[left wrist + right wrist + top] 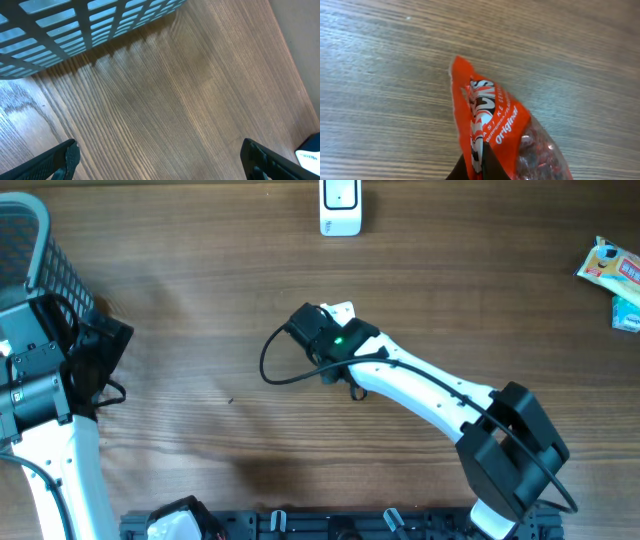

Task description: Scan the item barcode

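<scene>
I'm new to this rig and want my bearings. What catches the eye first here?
The bright orange-red snack bag stands out first, pinched in the right end effector near the middle of the wooden table. Next come a small white device at the table's far edge and the grey mesh basket in the far-left corner, beside the open left end effector.

From overhead the right arm hides the red packet. Frame edges cut off the basket and white scanner.
</scene>
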`<action>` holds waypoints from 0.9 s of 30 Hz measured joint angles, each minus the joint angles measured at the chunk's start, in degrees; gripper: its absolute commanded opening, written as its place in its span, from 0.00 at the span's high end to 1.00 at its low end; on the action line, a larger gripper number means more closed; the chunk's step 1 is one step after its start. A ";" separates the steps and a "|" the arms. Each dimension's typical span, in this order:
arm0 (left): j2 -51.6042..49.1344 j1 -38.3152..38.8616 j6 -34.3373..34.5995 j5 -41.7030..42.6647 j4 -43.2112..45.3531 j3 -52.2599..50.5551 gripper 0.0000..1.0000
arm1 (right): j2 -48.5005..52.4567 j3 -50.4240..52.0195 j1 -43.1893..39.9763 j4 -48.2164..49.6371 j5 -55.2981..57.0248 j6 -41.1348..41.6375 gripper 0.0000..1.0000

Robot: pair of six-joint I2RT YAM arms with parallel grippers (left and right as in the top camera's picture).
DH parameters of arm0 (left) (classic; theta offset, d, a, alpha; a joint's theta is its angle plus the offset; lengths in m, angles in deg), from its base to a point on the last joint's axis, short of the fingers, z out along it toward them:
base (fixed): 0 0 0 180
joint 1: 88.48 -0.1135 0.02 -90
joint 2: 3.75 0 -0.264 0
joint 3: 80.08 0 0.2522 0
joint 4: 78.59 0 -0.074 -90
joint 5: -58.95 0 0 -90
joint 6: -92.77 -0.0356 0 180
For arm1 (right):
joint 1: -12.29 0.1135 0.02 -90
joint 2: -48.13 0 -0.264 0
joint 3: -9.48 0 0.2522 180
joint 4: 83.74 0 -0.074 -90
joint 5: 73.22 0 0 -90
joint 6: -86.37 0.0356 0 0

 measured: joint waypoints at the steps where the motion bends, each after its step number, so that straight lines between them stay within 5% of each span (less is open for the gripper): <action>1: 0.00 0.00 0.00 0.00 0.00 0.00 0.00 | 0.00 -0.17 -0.13 -0.04 -1.57 -0.52 0.51; 7: 0.00 0.00 0.00 0.00 0.00 0.00 0.00 | 0.00 -2.95 -0.59 -2.95 -15.52 -6.56 0.32; 9: 0.00 0.00 0.00 0.00 0.00 0.00 0.00 | 0.00 -5.70 -1.81 -8.20 -18.21 -7.67 0.18; 10: 0.00 0.00 0.00 0.00 0.00 0.00 0.00 | 0.00 -8.11 -3.19 -10.43 -19.28 -8.33 0.02; 11: 0.00 0.00 0.00 -0.02 0.04 0.00 0.00 | 0.00 -10.16 -4.59 -11.85 -20.15 -9.40 0.00; 21: -0.04 0.00 0.00 0.00 0.00 0.00 0.00 | -0.02 -10.01 -31.89 -13.14 -43.60 -31.17 0.00; 27: -0.04 0.00 0.00 0.00 0.00 0.00 0.00 | -0.02 3.41 -30.95 -7.43 -49.64 -39.69 0.08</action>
